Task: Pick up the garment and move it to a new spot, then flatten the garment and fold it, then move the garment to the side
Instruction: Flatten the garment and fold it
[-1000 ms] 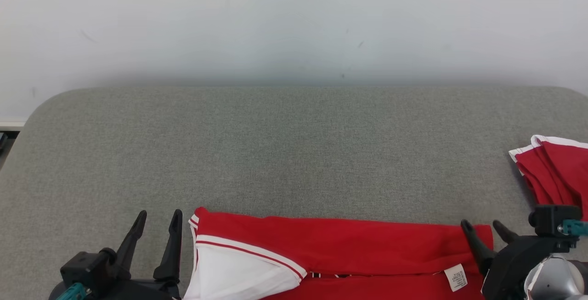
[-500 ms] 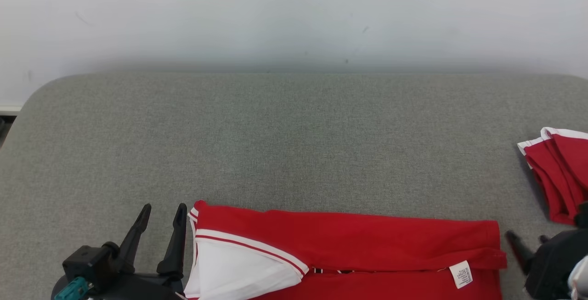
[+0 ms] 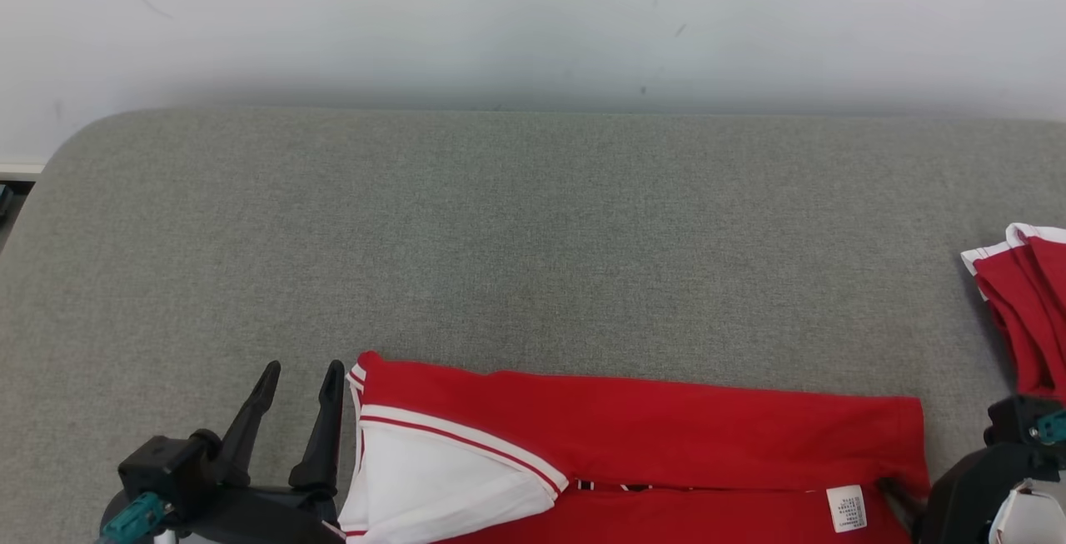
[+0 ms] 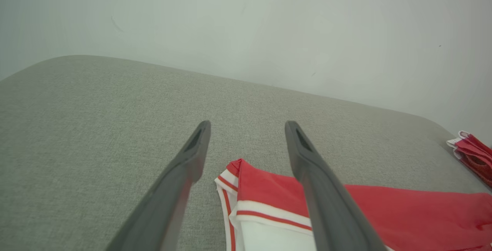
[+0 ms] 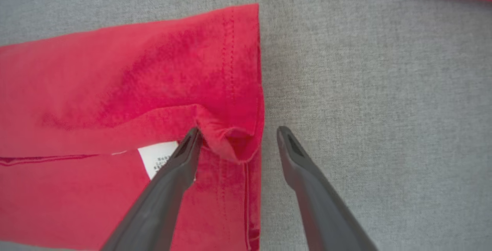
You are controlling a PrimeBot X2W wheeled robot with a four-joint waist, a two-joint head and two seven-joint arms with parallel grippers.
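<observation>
Fold step on garment (image 3: 666,436), prob. mid-way. Both wide open, empty: left gripper (image 3: 304,369) just beside its white-trimmed end, right gripper (image 5: 239,135) astride its hem edge. Next: pinch both ends.

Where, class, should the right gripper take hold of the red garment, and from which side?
Probably the raised pucker on the garment's hemmed right edge, from the cushion side: cloth lifts there, between the fingers of the open right gripper.
</observation>
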